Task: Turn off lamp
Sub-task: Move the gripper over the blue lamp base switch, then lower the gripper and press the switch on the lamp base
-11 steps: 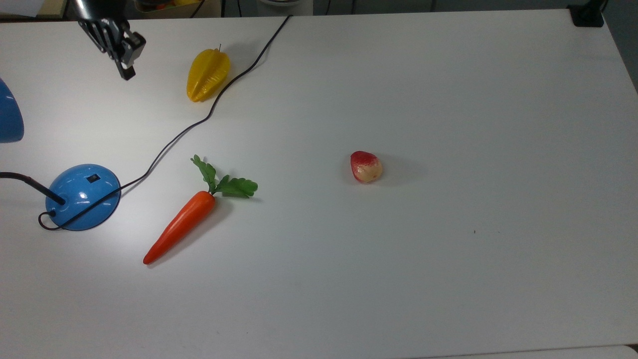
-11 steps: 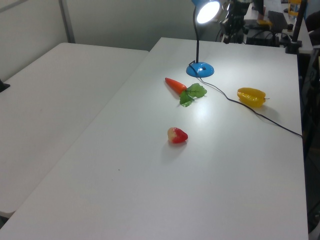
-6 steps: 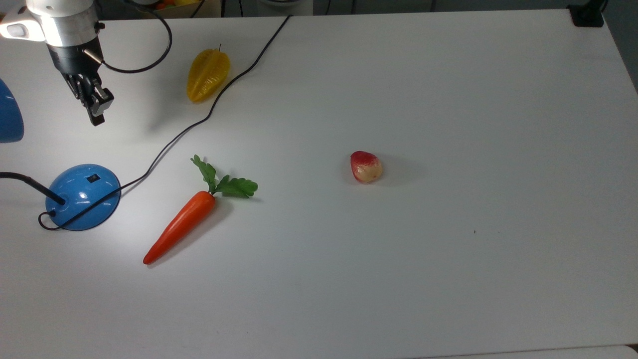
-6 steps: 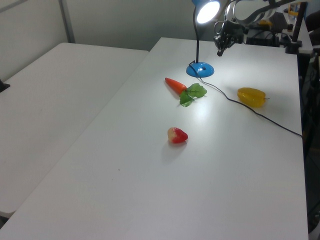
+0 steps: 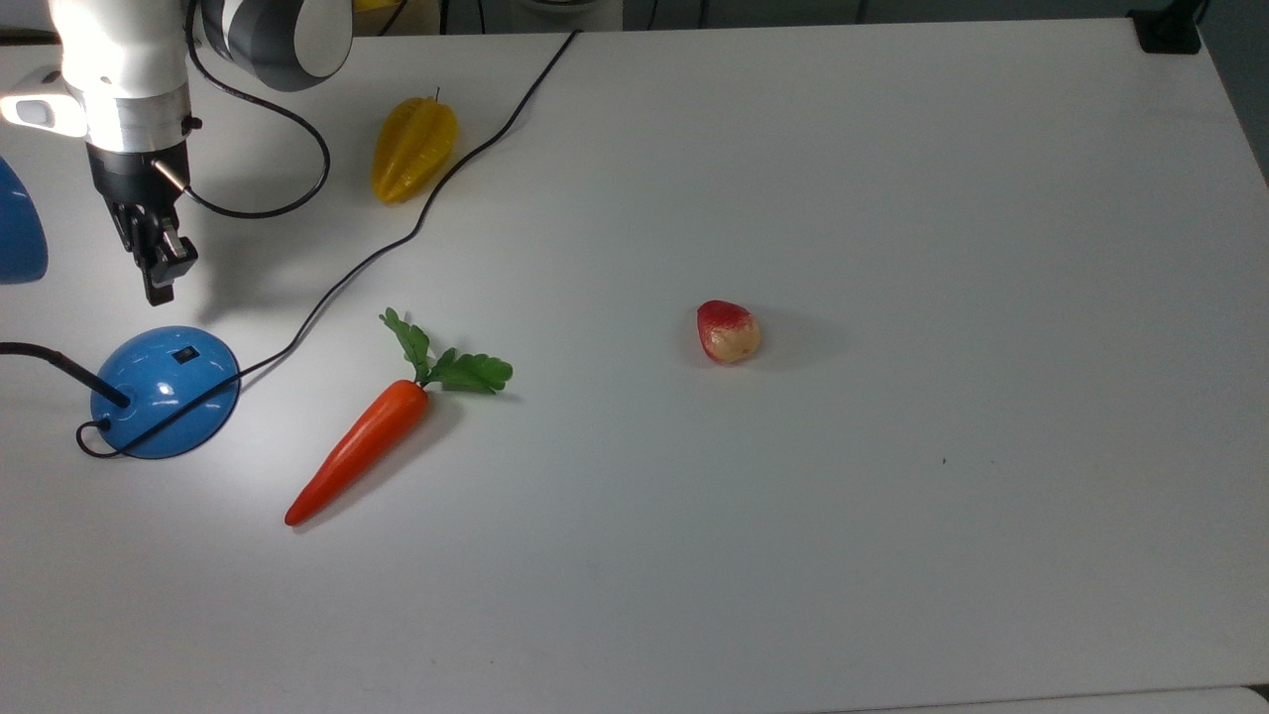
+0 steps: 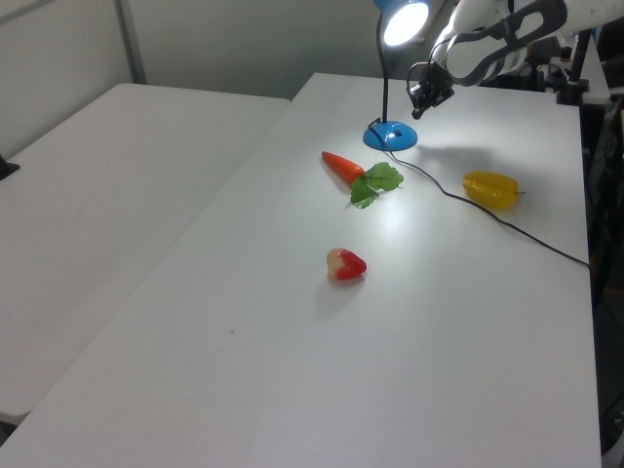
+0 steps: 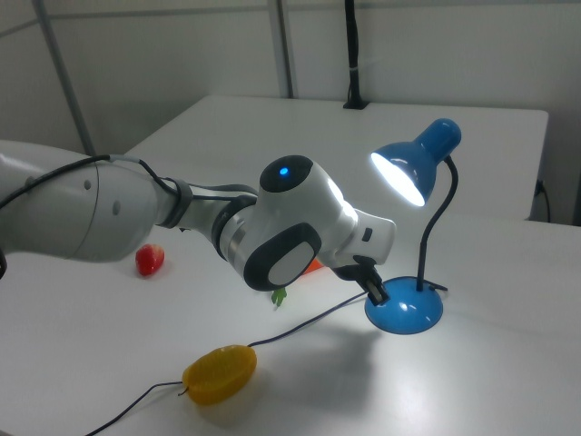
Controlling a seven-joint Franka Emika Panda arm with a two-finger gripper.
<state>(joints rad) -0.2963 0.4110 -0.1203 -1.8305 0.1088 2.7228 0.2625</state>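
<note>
- The lamp (image 5: 164,392) stands at the top view's left edge on the white table (image 5: 892,496). Its round blue base carries a small black switch (image 5: 184,353) on the dome.
- The top view shows just a blue sliver of the shade (image 5: 18,233) at the frame's left edge. The right view shows the whole lamp (image 7: 413,227): base, curved black neck and the shade (image 7: 413,168), whose inside glows bright, so the light is on.
- The gripper (image 5: 159,283) hangs just above the base in the top view, pointing down, its tip close to the dome but apart from it. Its fingers look pressed together and hold nothing.
- In the right view the gripper (image 7: 372,286) sits just at the left rim of the base, partly hidden behind the arm's (image 7: 290,227) big white wrist. Whether it touches the base cannot be told there.
- In the left view the gripper (image 6: 421,100) is dark and small, just up and right of the base (image 6: 390,135), below the lit shade.
- A thin black cord (image 5: 416,223) runs from the base across the table to the far edge in the top view, passing beside a yellow star fruit (image 5: 413,149).
- A carrot (image 5: 382,431) with green leaves lies near the base, on the top view's right of it.
- A red and cream strawberry (image 5: 729,331) sits well apart, near the table's middle.
</note>
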